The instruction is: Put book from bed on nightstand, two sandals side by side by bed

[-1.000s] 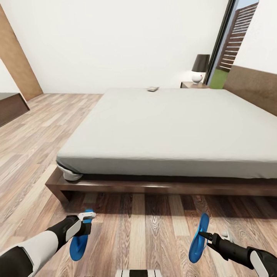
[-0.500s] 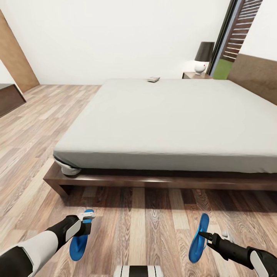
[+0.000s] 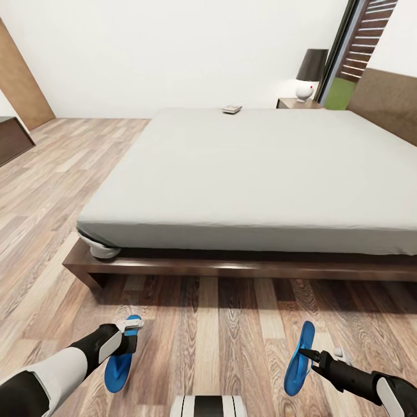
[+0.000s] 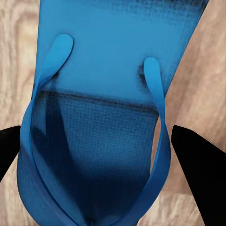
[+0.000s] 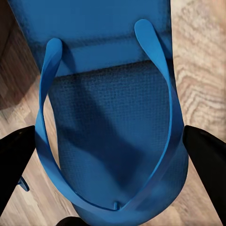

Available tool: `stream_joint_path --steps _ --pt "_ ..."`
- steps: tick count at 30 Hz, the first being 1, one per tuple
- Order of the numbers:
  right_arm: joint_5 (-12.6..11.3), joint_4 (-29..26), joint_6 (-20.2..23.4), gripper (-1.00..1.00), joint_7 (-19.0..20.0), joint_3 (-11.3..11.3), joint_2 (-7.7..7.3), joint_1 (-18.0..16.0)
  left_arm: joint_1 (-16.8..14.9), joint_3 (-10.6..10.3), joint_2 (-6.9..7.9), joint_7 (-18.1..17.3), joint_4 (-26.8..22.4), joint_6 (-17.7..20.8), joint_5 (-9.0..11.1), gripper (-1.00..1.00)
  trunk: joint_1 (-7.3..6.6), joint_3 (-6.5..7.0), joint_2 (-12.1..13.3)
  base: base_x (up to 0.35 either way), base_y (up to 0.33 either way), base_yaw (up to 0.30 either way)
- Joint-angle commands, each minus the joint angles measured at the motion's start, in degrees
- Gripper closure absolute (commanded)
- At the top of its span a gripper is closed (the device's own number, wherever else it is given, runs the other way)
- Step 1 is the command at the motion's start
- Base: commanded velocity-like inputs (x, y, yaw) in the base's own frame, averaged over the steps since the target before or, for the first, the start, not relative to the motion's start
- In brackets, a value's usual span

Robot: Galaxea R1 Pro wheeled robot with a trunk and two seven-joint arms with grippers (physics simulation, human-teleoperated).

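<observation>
My left gripper [image 3: 128,337] is shut on one blue sandal [image 3: 119,366], which hangs just above the wood floor in front of the bed [image 3: 249,174]. My right gripper [image 3: 308,354] is shut on the other sandal [image 3: 299,360], held on edge. In the left wrist view the black fingers [image 4: 200,162] flank the sandal [image 4: 108,103] at its sides, and in the right wrist view the fingers [image 5: 209,153] do the same on that sandal [image 5: 113,122]. The book [image 3: 231,109] lies at the far edge of the mattress. A nightstand [image 3: 296,104] stands beyond the bed's far right corner.
A lamp [image 3: 310,74] sits on the nightstand beside the tall window [image 3: 347,63]. The brown headboard [image 3: 385,101] runs along the right. A dark low bench [image 3: 10,143] and a brown door [image 3: 23,78] stand at the left. Open plank floor [image 3: 214,341] lies between my arms.
The whole picture has shifted: the camera has come closer to the bed and sees more of its top. Both grippers keep the same hold on the sandals.
</observation>
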Motion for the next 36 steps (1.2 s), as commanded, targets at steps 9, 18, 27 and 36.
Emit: stream_joint_path --steps 9,18,27,36 --pt "-0.06 0.0 0.32 1.0 0.13 -0.1 0.02 -0.03 0.0 -0.36 0.13 0.41 -0.22 0.11 0.6 1.0 -0.01 -0.04 -0.02 0.098 0.076 0.0" --pt "-0.06 0.0 0.32 1.0 0.13 -0.09 0.02 -0.03 0.0 -0.36 0.15 0.27 -0.2 0.05 0.63 1.0 -0.01 -0.04 -0.02 0.131 0.064 0.0" --pt "-0.06 0.0 0.32 1.0 0.13 -0.09 0.02 -0.03 0.0 -0.36 0.23 0.27 -0.22 0.04 0.62 1.0 -0.01 -0.04 -0.02 0.115 0.053 0.0" --pt "-0.07 0.0 0.32 1.0 0.13 -0.09 0.02 -0.03 0.0 -0.36 0.16 0.27 -0.22 0.04 0.6 1.0 -0.01 -0.04 -0.02 0.095 0.092 0.0"
